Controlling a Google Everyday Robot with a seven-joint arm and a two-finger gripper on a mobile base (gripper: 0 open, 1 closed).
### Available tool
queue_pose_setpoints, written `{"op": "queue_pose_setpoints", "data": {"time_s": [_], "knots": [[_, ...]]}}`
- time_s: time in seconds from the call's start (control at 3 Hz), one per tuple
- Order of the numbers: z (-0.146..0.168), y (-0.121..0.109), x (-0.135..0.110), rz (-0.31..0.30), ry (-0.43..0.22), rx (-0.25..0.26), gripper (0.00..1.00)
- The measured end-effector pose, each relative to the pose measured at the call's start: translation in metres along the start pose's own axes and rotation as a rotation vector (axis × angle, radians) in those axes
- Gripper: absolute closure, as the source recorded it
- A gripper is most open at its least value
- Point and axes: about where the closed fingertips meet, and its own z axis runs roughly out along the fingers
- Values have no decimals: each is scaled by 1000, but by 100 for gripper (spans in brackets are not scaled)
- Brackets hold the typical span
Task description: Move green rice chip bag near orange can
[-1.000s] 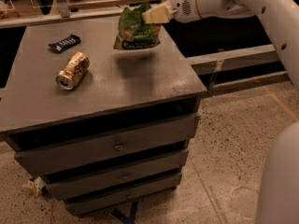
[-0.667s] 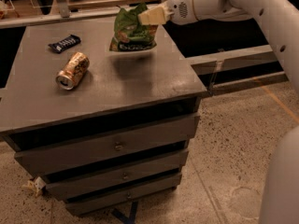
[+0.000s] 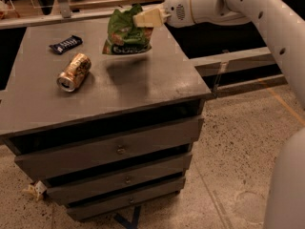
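Note:
The green rice chip bag hangs in the air above the grey cabinet top, its shadow on the surface below it. My gripper is shut on the bag's upper right edge, the white arm reaching in from the right. The orange can lies on its side on the left part of the top, silver end toward the front, to the lower left of the bag.
A dark flat candy bar wrapper lies behind the can at the back left. The cabinet has several drawers below. A rail runs to the right, speckled floor in front.
My gripper has carried the bag leftward over the cabinet top, closer to the can. The can and wrapper have not moved.

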Motion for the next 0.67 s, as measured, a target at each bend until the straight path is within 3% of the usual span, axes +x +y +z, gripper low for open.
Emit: {"op": "queue_pose_setpoints", "data": {"time_s": [0.33, 0.67], "knots": [[4, 8, 2, -16, 4, -43, 100], [5, 10, 3, -18, 7, -51, 100]]}}
